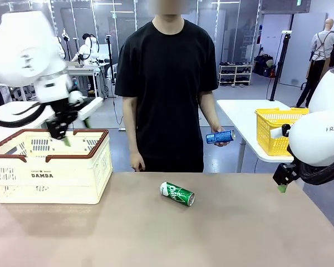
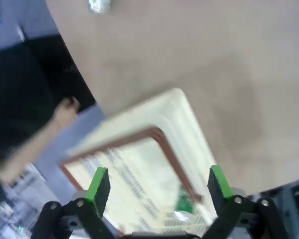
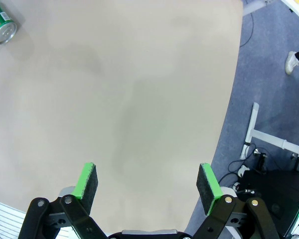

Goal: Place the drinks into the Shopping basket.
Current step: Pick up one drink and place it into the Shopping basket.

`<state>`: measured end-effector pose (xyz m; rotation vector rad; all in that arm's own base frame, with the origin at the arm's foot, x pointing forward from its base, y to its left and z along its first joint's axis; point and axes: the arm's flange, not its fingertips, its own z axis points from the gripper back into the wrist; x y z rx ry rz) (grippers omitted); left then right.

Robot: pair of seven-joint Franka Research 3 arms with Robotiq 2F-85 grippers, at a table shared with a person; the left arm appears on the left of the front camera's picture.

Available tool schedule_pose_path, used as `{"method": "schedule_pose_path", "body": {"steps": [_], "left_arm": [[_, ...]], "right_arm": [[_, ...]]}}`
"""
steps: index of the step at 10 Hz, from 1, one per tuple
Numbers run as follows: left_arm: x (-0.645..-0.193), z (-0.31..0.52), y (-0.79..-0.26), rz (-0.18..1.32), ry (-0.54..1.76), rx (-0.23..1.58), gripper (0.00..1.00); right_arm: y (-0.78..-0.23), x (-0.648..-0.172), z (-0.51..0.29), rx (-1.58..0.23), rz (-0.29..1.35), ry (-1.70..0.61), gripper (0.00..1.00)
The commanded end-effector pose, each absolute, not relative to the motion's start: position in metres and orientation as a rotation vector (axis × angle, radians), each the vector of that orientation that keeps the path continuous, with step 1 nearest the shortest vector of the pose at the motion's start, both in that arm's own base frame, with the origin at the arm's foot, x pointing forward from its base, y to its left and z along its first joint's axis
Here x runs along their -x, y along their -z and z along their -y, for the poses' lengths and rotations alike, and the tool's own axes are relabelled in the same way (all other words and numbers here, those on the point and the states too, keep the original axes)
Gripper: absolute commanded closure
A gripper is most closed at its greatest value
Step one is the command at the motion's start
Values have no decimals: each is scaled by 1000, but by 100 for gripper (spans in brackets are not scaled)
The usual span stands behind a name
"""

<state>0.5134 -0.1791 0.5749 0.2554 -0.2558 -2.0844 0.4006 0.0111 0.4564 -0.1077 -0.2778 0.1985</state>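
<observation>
The cream Shopping basket (image 1: 22,181) with a brown rim stands at the table's left. My left gripper (image 1: 75,133) hangs open just above it. In the left wrist view that gripper (image 2: 159,186) looks down into the basket (image 2: 159,135), where a green can (image 2: 183,201) lies. Another green can (image 1: 177,193) lies on its side mid-table, also at the top edge (image 2: 99,5) of the left wrist view and top left (image 3: 2,27) of the right wrist view. The person's hand holds a blue can (image 1: 220,136). My right gripper (image 1: 282,186) (image 3: 147,186) stands open over the table's right edge, holding nothing.
The person stands at the far side, one hand (image 2: 65,109) resting near the table's edge beside the basket. A yellow mesh basket (image 1: 278,129) sits on a separate white table at the back right. Brown tabletop (image 3: 129,99) stretches between the grippers.
</observation>
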Motion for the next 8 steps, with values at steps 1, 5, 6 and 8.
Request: {"method": "schedule_pose_path", "body": {"steps": [1,5,6,8], "left_arm": [[-553,230,-579,225,2325,-282,0],[-587,350,-556,198,2587,-289,0],[-586,373,-546,187,2633,-216,0],[-580,396,-528,186,2647,-71,0]], "right_arm": [[-457,-401,-9,110,274,-210,0],[-457,-401,-9,110,274,-210,0],[-457,-401,-9,110,274,-210,0],[-457,-401,-9,110,274,-210,0]]}}
